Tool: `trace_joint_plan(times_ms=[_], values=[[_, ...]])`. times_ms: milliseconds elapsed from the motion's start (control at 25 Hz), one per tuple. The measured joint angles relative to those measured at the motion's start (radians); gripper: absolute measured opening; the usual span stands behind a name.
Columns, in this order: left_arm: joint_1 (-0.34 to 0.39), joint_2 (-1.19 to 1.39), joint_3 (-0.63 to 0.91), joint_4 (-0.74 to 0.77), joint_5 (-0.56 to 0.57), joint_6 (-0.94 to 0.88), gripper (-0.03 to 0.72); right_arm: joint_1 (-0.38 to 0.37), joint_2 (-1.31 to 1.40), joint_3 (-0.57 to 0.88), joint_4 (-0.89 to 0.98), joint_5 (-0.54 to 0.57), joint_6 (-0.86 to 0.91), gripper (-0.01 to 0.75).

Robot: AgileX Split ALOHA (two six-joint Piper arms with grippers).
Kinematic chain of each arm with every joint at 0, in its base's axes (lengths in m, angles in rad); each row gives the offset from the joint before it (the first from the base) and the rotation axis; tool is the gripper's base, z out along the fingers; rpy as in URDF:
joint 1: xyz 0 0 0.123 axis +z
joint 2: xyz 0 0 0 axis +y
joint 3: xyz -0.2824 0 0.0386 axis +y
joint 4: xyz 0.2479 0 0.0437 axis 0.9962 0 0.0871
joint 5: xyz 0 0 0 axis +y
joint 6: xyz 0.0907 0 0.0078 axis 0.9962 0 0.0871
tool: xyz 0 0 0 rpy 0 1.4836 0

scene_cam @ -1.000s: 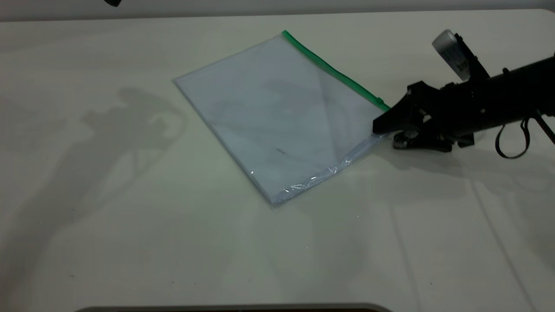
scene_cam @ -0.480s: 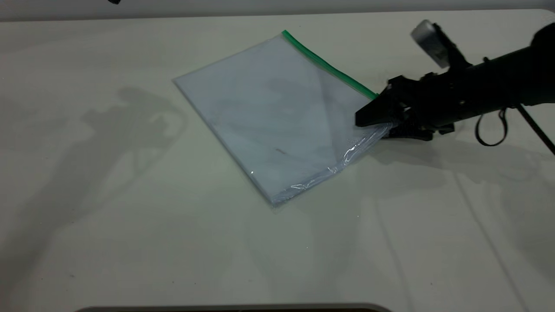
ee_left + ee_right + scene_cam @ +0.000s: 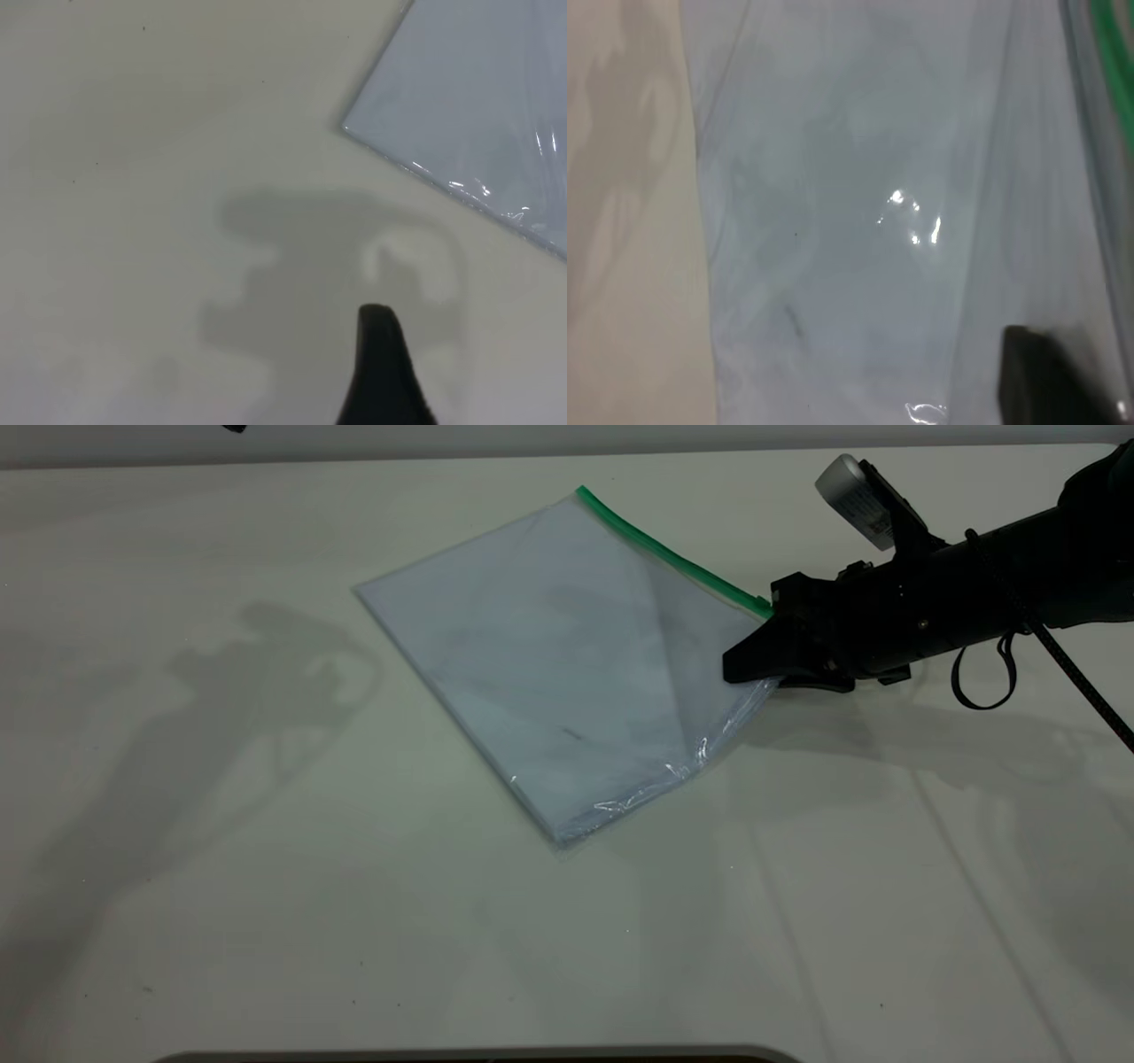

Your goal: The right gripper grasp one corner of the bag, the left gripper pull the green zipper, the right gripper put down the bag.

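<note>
The bag [image 3: 549, 655] lies flat on the white table [image 3: 266, 886], clear and crinkly, with white sheets showing through. The green zipper [image 3: 664, 553] runs along its far right edge. My right gripper [image 3: 749, 676] is at the zipper's near end, shut on the corner of the bag [image 3: 755, 691], which is raised a little off the table. The right wrist view shows the bag [image 3: 859, 204], the zipper [image 3: 1114, 35] and one black finger [image 3: 1036, 376] on the plastic. My left gripper [image 3: 379, 323] hovers over bare table beside another corner of the bag [image 3: 478, 97].
The left arm shows only as a dark tip [image 3: 232, 428] at the exterior view's top left edge. A black cable loop [image 3: 979, 677] hangs under the right arm. Arm shadows fall on the table to the left of the bag.
The right gripper slid left onto the bag's corner by the zipper end, closed on it and rose slightly. The corner lifted with it. The rest of the bag stayed put.
</note>
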Motion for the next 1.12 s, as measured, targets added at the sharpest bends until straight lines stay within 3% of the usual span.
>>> trace_joint_plan(times_ms=[80, 440, 760, 920, 1120], values=[[0.0, 0.003, 0.0, 0.0, -0.008, 0.011, 0.585, 0.0, 0.0, -0.003, -0.001, 0.007, -0.002, 0.034], [-0.026, 0.046, -0.079, 0.001, 0.002, 0.125, 0.585, 0.003, -0.147, -0.073, -0.226, -0.053, 0.0, 0.034], [-0.149, 0.152, -0.186, -0.001, 0.024, 0.239, 0.586, 0.066, -0.3, -0.075, -0.41, -0.079, -0.074, 0.034], [-0.201, 0.174, -0.237, -0.001, 0.045, 0.311, 0.586, 0.115, -0.313, -0.075, -0.36, -0.079, -0.157, 0.034], [-0.237, 0.176, -0.281, -0.007, 0.071, 0.413, 0.586, 0.163, -0.313, -0.075, -0.147, -0.079, -0.328, 0.034]])
